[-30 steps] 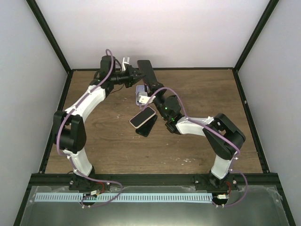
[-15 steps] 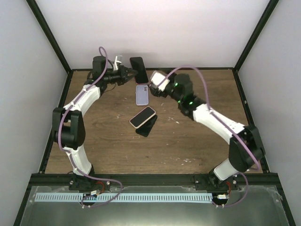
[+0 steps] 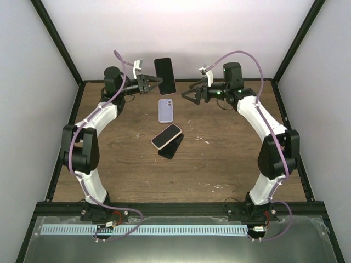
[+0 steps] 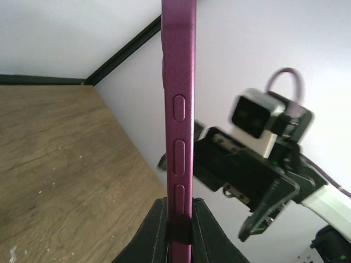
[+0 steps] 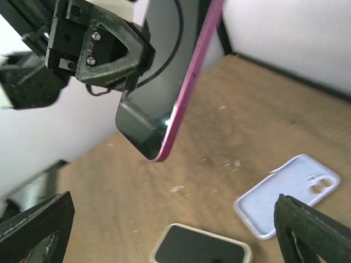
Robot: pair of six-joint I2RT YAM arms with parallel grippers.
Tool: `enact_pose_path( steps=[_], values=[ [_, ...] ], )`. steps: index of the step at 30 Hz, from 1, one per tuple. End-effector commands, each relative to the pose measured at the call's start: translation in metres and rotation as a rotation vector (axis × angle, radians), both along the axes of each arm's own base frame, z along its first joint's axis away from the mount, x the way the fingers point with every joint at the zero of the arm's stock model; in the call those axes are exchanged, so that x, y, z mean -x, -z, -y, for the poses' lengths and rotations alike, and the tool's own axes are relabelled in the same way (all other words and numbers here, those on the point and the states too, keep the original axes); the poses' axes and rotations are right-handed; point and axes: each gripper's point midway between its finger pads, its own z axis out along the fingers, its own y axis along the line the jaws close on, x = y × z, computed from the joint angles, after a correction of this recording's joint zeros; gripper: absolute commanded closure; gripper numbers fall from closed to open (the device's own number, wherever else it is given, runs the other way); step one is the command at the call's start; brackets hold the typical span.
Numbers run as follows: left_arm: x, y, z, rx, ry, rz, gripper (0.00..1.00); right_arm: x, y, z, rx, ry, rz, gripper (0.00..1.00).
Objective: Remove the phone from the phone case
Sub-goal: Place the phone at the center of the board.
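My left gripper (image 3: pixel 149 83) is shut on a dark-screened phone in a magenta case (image 3: pixel 164 75), held upright in the air at the back of the table. In the left wrist view the case's magenta edge (image 4: pixel 178 109) with its side buttons stands between my fingertips (image 4: pixel 156 230). My right gripper (image 3: pixel 189 96) is open and empty, in the air just right of that phone, jaws facing it. The right wrist view shows the phone (image 5: pixel 164 104) and the left gripper (image 5: pixel 104 49) ahead.
An empty lavender case (image 3: pixel 165 109) lies on the wooden table below the grippers, also in the right wrist view (image 5: pixel 288 203). A cream-cased phone (image 3: pixel 166 136) lies mid-table, leaning on a dark flat object (image 3: pixel 172 149). Black frame posts stand at the back corners.
My right gripper turned and moved slightly right, and the lavender case now lies alone on the table. My left gripper drew back slightly left with the magenta phone.
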Motion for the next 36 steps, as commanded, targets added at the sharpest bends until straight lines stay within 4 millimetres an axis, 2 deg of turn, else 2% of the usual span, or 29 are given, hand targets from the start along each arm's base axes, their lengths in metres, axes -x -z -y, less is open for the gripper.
enact_pose_path(
  steps=[1, 7, 13, 21, 22, 25, 27, 30, 32, 36],
  values=[
    [0.025, -0.046, 0.01, 0.047, 0.058, 0.183, 1.0, 0.024, -0.023, -0.008, -0.189, -0.162, -0.278, 0.07],
    [0.037, -0.053, 0.028, 0.059, 0.095, 0.2, 1.0, 0.024, -0.022, -0.014, -0.262, -0.199, -0.405, 0.29],
    [0.044, -0.055, 0.043, 0.064, 0.126, 0.207, 1.0, 0.02, -0.023, -0.017, -0.274, -0.195, -0.423, 0.55],
    [0.038, -0.05, 0.047, 0.062, 0.113, 0.185, 0.99, 0.014, -0.023, -0.017, -0.282, -0.171, -0.442, 0.95],
    [0.037, -0.049, 0.047, 0.061, 0.108, 0.18, 0.95, 0.013, -0.022, -0.017, -0.283, -0.167, -0.444, 0.99],
    [0.029, -0.042, 0.044, 0.038, 0.074, 0.145, 0.8, 0.009, -0.02, -0.016, -0.281, -0.148, -0.448, 0.99],
    [0.022, -0.03, 0.037, 0.002, 0.037, 0.095, 0.6, 0.007, -0.019, -0.016, -0.28, -0.137, -0.447, 0.99],
    [0.012, -0.018, 0.013, -0.046, -0.028, 0.058, 0.4, 0.004, -0.012, -0.014, -0.267, -0.117, -0.449, 0.99],
    [0.007, -0.006, -0.005, -0.11, -0.079, 0.033, 0.32, -0.001, -0.002, -0.013, -0.242, -0.086, -0.443, 0.99],
    [0.005, 0.003, -0.033, -0.267, -0.182, 0.061, 0.02, -0.017, 0.033, -0.006, -0.178, 0.012, -0.481, 0.99]
  ],
)
